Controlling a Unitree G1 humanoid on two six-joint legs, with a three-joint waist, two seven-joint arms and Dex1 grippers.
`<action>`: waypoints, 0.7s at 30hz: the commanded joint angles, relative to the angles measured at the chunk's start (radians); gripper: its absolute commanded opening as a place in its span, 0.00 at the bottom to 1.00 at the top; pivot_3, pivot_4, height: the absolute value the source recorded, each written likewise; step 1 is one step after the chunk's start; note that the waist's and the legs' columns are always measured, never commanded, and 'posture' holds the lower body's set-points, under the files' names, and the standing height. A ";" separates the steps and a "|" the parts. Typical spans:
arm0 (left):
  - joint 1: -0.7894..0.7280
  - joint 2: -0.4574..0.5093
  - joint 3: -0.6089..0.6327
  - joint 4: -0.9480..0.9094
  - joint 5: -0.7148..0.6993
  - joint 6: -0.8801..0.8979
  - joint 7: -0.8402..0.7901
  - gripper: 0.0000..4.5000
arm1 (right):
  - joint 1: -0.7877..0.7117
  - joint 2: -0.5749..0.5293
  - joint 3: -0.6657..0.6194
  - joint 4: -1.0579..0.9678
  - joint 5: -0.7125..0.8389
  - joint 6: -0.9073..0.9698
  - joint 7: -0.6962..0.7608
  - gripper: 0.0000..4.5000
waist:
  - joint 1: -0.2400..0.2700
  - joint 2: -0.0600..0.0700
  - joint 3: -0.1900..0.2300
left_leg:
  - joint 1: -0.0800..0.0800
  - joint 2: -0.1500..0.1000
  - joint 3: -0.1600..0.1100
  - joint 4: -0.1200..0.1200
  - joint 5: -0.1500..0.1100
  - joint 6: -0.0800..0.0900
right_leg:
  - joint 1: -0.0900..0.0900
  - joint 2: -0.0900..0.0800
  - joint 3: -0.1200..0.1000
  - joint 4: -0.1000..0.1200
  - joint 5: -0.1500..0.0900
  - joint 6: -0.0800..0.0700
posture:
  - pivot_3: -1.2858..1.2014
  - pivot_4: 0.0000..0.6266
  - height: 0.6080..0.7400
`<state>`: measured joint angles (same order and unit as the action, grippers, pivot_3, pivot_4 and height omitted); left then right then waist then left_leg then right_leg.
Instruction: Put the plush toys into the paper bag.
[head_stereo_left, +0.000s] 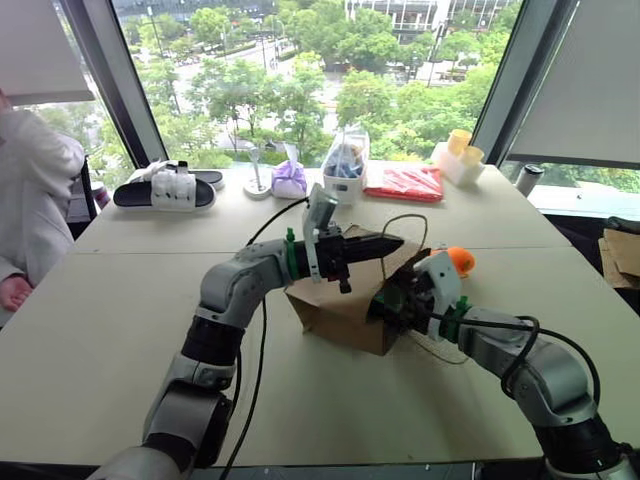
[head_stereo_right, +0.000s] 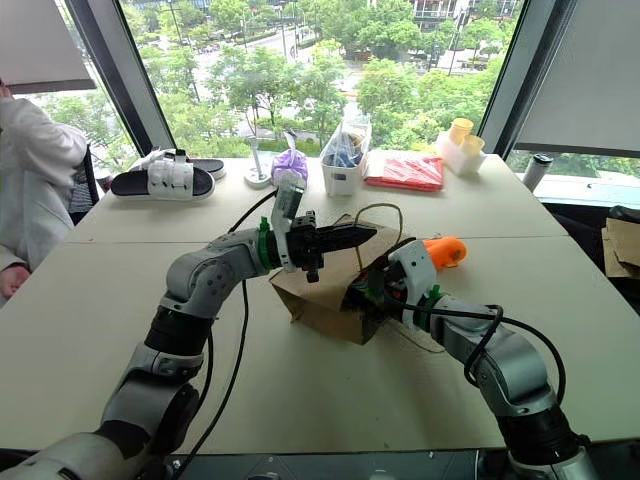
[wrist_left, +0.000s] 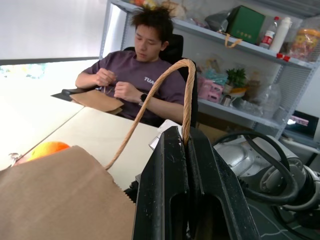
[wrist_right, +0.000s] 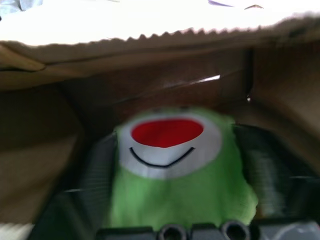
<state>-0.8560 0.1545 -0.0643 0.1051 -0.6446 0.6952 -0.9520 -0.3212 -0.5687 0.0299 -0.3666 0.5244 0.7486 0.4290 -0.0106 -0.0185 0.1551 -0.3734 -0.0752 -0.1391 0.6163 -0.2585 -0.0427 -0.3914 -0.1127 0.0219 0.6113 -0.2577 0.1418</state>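
Toys first: the lime-green plush toy (wrist_right: 175, 175), with its red-and-white patch, sat between the black fingers (wrist_right: 75, 200) of the right gripper (head_stereo_left: 392, 300) inside the mouth of the paper bag (head_stereo_left: 340, 315). Whether those fingers pressed on it or stood slack I could not tell. The orange plush toy (head_stereo_left: 460, 260) lay on the table (head_stereo_left: 120, 320) just beyond the bag, on the robot's right side.

The brown bag lay tilted on the tabletop between the two arms. Above it the left gripper (head_stereo_left: 375, 245) was pressed together on one tan loop handle (wrist_left: 160, 90), holding it up — the other handle (head_stereo_left: 405, 225) arched nearby.

Farther back stood a purple pouch (head_stereo_left: 289, 178), a clear plastic bag of items (head_stereo_left: 346, 160), a red packet (head_stereo_left: 405, 183) and a black sandal (head_stereo_left: 165, 190). A person in white (head_stereo_left: 30, 200) sat at the left edge — another, in a purple shirt (wrist_left: 145, 80), beyond the right.
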 joint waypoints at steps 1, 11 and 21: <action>-0.005 0.008 0.028 -0.011 -0.009 -0.011 0.014 0.00 | 0.030 -0.007 -0.097 -0.087 0.045 0.010 0.009 0.99 | 0.000 0.000 0.000 | 0.000 0.000 0.000 0.000 0.000 0.000 | 0.000 0.000 0.000 0.000 0.000 0.000 | 0.52 0.24 1.00; 0.005 0.026 0.056 0.012 -0.010 -0.015 0.030 0.00 | 0.063 0.037 -0.514 -0.036 0.259 0.019 -0.156 0.99 | -0.001 0.000 0.000 | 0.001 0.000 0.000 0.000 0.000 0.000 | 0.001 0.000 0.000 0.000 0.000 0.000 | 0.52 0.24 1.00; 0.007 0.020 0.059 0.017 0.000 -0.026 0.045 0.00 | -0.377 0.190 -0.310 0.712 -0.178 -0.182 -0.486 0.99 | -0.006 0.001 -0.001 | 0.000 0.001 0.003 -0.001 0.002 -0.003 | -0.003 0.000 0.001 0.002 0.001 -0.002 | 0.52 0.24 1.00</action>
<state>-0.8329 0.1732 -0.0223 0.1424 -0.6411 0.6886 -0.9120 -0.6541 -0.3857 -0.2805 0.2603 0.3912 0.6185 -0.0243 -0.0164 -0.0172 0.1545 -0.3737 -0.0744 -0.1363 0.6149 -0.2535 -0.0511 -0.3950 -0.1123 0.0231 0.6137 -0.2566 0.1400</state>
